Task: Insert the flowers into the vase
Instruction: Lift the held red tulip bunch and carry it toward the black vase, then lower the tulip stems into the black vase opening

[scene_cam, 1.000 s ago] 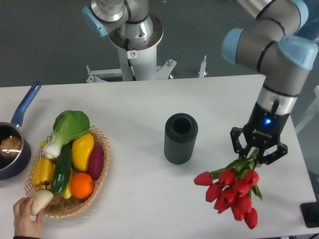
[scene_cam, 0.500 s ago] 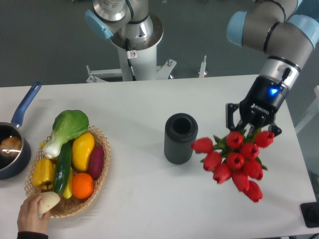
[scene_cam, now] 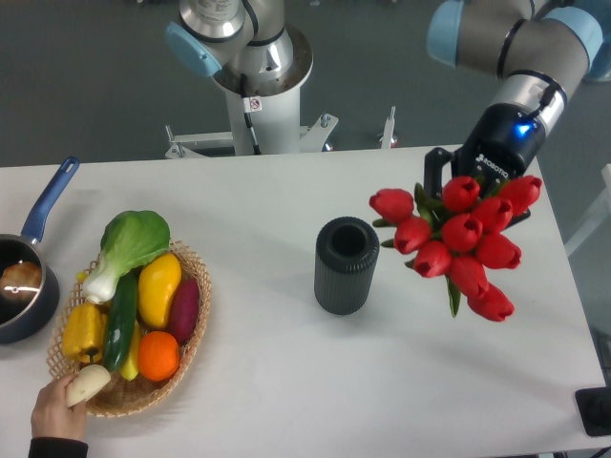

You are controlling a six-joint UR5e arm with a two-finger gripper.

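The gripper (scene_cam: 474, 183), pinching the flowers (scene_cam: 458, 239) aloft at three o'clock of the vase (scene_cam: 347, 264), is mid-carry, and next the stems need turning downward over the vase's mouth.

flowers (scene_cam: 458, 239): red, green leaves | vase (scene_cam: 346, 265): dark grey, ribbed | saucepan (scene_cam: 27, 277): blue handle

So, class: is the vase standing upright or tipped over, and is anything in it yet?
Upright and apparently empty. The vase stands on its base, its round mouth dark. The flowers are outside it, held to its right by the gripper.
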